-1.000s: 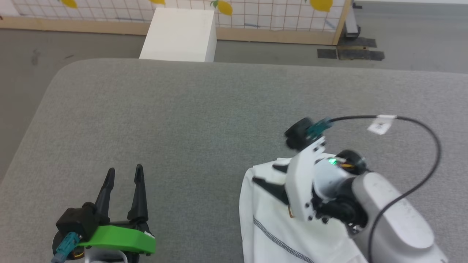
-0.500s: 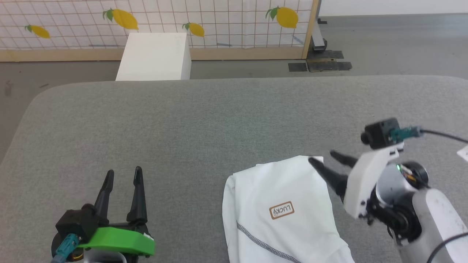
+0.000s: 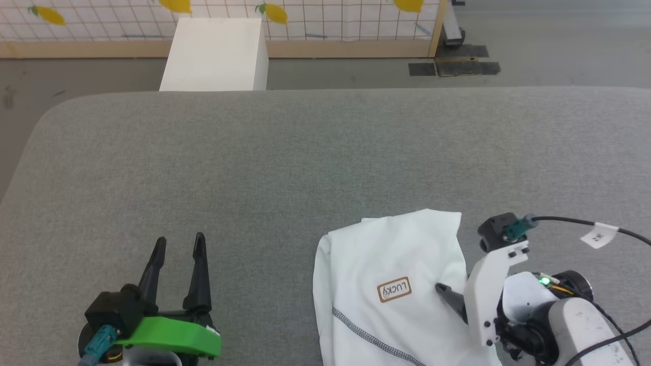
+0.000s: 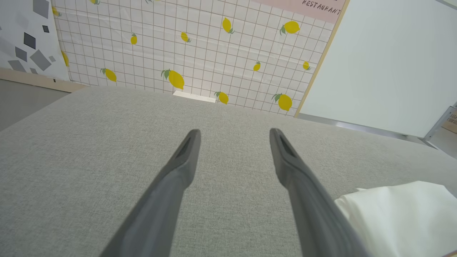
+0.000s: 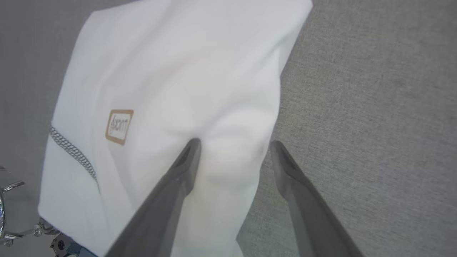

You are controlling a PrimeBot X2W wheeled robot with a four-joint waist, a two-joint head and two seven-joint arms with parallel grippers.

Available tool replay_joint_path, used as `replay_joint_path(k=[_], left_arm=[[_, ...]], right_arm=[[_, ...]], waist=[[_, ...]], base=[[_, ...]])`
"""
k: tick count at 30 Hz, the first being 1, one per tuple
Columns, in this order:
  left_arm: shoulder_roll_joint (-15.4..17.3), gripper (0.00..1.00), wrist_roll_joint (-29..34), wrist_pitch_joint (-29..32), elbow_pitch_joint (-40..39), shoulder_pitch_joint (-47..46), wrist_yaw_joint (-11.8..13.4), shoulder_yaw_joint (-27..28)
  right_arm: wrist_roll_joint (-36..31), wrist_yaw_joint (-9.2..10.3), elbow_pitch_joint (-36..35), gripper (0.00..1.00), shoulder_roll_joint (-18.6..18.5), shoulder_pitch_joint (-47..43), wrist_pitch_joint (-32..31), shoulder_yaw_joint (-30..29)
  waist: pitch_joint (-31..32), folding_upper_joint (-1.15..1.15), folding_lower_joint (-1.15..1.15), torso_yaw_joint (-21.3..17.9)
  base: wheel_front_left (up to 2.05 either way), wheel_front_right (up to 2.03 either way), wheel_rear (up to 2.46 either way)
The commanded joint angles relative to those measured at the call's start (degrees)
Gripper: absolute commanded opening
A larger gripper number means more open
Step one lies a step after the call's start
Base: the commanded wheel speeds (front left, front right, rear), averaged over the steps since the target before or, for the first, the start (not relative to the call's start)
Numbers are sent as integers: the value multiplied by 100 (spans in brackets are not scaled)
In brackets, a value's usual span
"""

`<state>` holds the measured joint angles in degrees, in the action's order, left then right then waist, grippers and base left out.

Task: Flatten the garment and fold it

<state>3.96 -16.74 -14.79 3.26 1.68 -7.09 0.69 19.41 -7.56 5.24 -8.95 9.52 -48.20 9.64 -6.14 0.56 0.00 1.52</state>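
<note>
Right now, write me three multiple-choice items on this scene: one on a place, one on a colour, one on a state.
1. Where on the grey surface does the garment lie?
A. At the near edge, on the robot's right
B. At the far left corner
C. In the very middle

2. What colour borders the LUCKY patch?
A. Green
B. Brown
C. Blue

3. How does the right gripper stand?
A. Shut on the garment
B. Shut and empty
C. Open, one finger over the garment and one over the surface beside it

Answers:
1 A: the head view shows the garment at the lower right, running off the bottom edge.
2 B: a brown frame rings the lettering.
3 C: the right wrist view shows the fingers apart, with nothing pinched between them.
</note>
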Motion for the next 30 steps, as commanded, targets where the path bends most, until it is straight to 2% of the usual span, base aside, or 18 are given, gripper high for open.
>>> replay_joint_path(k=[1,7,14,15,16,20,24,26,30], left_arm=[[-15,100,-10,-21,10,-67,-39,-35],[-30,100,-35,-21,46,-178,-39,-109],[-42,100,-44,-21,51,-215,-39,-138],[-44,100,-45,-21,49,-219,-39,-141],[-46,100,-45,-21,47,-224,-39,-142],[-54,100,-49,-21,64,-252,-39,-167],[-62,100,-70,-21,85,-259,-39,-208],[-66,100,-80,-21,80,-250,-39,-208],[-72,100,-109,-21,9,-213,-39,-179]], right_arm=[[-173,8,95,100,70,-7,-67,33],[-675,8,485,100,172,23,-195,-33],[-696,8,892,100,234,19,-293,-82],[-635,8,922,33,236,27,-301,-62],[-601,8,931,0,224,39,-291,-38],[-371,8,855,0,107,147,-224,127],[-141,8,580,0,-172,284,-123,382],[50,8,367,0,-382,303,-156,509],[381,8,-97,0,-1073,360,-412,730]], waist=[[-122,-55,0,108],[-276,-55,0,266],[-375,-55,0,375],[-389,-55,0,385],[-400,-55,0,392],[-415,-55,0,411],[-339,-55,0,406],[-292,-55,0,359],[-321,-55,0,96]], base=[[0,0,0],[0,0,0],[0,0,0],[0,0,0],[0,0,0],[0,0,0],[0,0,0],[0,0,0],[0,0,0]])
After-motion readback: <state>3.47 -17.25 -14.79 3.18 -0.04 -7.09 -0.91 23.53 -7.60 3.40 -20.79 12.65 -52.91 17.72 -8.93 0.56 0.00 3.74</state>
